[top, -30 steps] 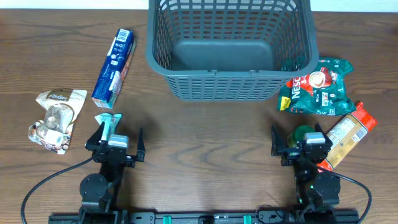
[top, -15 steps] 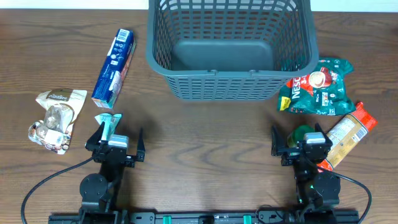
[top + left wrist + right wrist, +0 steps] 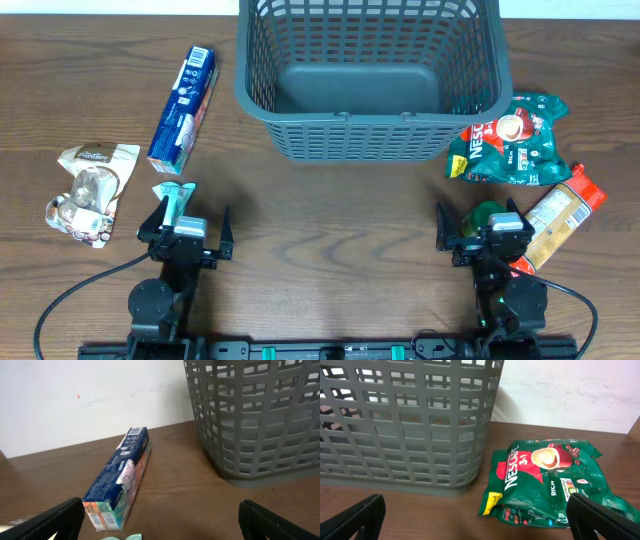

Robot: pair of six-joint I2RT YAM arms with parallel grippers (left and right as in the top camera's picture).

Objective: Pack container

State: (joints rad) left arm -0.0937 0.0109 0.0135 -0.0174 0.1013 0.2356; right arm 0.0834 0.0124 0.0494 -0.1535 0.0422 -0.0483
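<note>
The dark grey slotted container (image 3: 365, 85) stands at the back middle of the table, empty; its wall shows in the left wrist view (image 3: 255, 420) and the right wrist view (image 3: 405, 425). My left gripper (image 3: 186, 228) is open and empty near the front left, in front of a blue toothpaste box (image 3: 183, 96) (image 3: 120, 480). My right gripper (image 3: 480, 230) is open and empty near the front right, in front of a green Nescafe packet (image 3: 512, 140) (image 3: 545, 482).
A white snack pouch (image 3: 90, 190) lies at the far left. A small teal packet (image 3: 174, 197) lies just by the left gripper. An orange-and-tan packet (image 3: 560, 215) and a green round object (image 3: 487, 213) lie by the right gripper.
</note>
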